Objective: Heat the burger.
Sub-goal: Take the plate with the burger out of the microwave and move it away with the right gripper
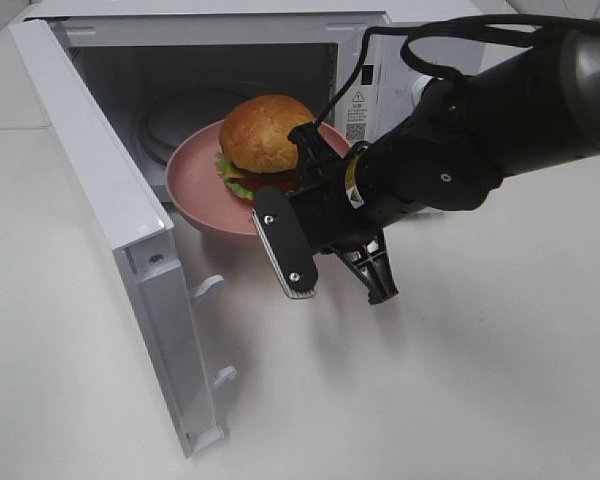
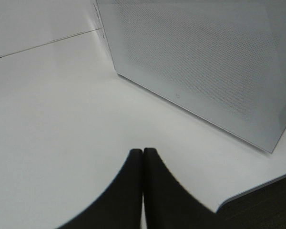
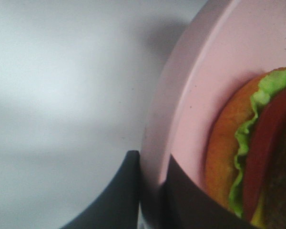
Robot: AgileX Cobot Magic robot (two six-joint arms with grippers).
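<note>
Exterior high view: a white microwave [image 1: 370, 60] stands with its door [image 1: 110, 210] swung wide open. A warning sticker [image 1: 357, 105] with a triangle symbol and a code square sits on the front panel; its print is too small to read. The burger [image 1: 263, 140] rests on a pink plate [image 1: 195, 185] at the mouth of the oven, partly inside. The right arm [image 1: 480, 130] reaches in from the right, its gripper [image 1: 310, 195] at the plate's near rim.

Left wrist view: the left gripper [image 2: 143, 157] has its fingers pressed together, empty, above the white table [image 2: 52, 119], near the microwave's perforated side.

Right wrist view: the right gripper's fingers [image 3: 124, 191] are clamped on the plate rim, burger just beside them.
</note>
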